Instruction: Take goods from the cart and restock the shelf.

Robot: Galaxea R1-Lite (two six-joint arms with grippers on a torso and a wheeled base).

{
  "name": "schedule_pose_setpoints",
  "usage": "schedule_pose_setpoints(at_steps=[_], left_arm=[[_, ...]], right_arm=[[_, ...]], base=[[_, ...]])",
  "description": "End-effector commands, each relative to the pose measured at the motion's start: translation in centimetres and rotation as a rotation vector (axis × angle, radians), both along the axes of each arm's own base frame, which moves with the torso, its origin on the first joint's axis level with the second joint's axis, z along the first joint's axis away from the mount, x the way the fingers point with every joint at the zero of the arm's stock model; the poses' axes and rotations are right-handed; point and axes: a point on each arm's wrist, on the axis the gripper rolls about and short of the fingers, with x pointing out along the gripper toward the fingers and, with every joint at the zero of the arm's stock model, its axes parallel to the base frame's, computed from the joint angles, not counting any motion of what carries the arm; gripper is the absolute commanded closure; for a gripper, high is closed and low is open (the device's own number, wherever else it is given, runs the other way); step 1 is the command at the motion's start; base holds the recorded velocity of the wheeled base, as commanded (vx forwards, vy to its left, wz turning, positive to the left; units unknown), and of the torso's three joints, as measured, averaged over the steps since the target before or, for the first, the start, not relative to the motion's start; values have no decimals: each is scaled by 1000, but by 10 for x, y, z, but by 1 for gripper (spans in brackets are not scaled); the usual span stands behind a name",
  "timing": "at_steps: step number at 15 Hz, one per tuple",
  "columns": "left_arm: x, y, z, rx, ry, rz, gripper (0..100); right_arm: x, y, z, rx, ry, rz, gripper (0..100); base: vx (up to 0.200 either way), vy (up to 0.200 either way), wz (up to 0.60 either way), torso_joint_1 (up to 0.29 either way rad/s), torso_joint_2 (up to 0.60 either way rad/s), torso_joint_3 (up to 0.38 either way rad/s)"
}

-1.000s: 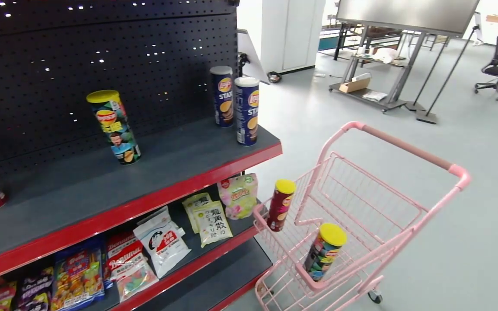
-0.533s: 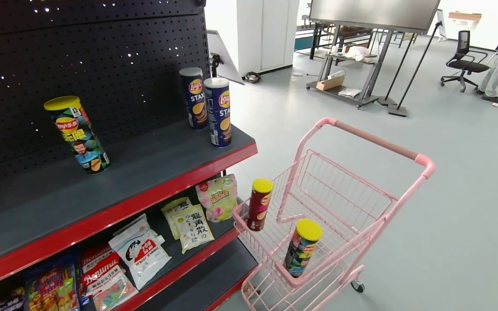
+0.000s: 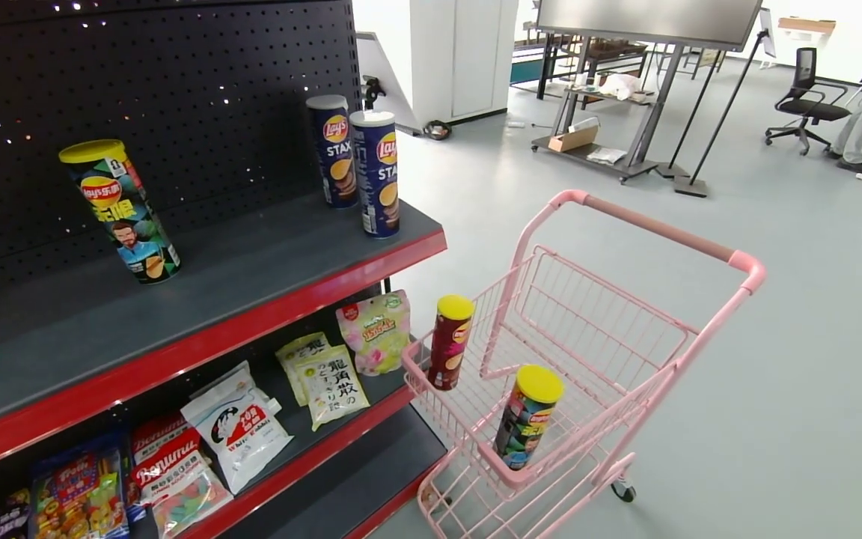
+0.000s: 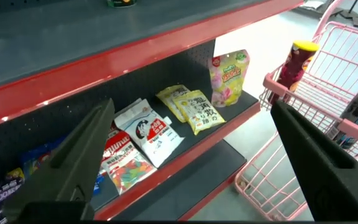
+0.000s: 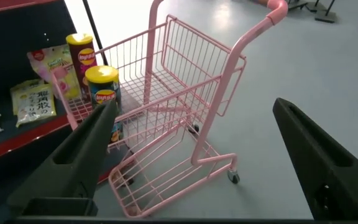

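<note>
The left gripper point(image 4: 192, 106) and right gripper point(image 5: 194, 104) gape wide and empty, the red can point(image 3: 450, 340) and patterned can point(image 3: 528, 415) stand untouched in the cart point(image 3: 655, 232) beside the shelf point(image 3: 251, 262), and only the head camera has swung, so picking has likely not begun.

Office chair point(image 3: 805, 101) and cardboard box point(image 3: 579, 138) sit far off.
</note>
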Motion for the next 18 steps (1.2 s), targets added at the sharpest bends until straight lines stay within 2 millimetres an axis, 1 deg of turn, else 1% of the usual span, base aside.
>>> schedule_pose_setpoints(at_steps=[1, 7, 13, 16, 18], left_arm=[[0, 0, 0, 0, 0, 0, 0], [0, 0, 0, -2, 0, 1, 0], [0, 0, 0, -2, 0, 1, 0], [0, 0, 0, 0, -2, 1, 0], [0, 0, 0, 0, -2, 1, 0]], right_arm=[[0, 0, 0, 0, 1, 2, 0], [0, 0, 0, 0, 1, 2, 0], [0, 0, 0, -3, 1, 3, 0], [2, 0, 2, -49, 21, 21, 0], [3, 0, 2, -49, 32, 27, 0]], base=[[0, 0, 0, -154, 354, 203], [0, 0, 0, -150, 382, 230], [0, 0, 0, -174, 490, 313], [0, 0, 0, -38, 126, 82], [0, 0, 0, 0, 0, 0]])
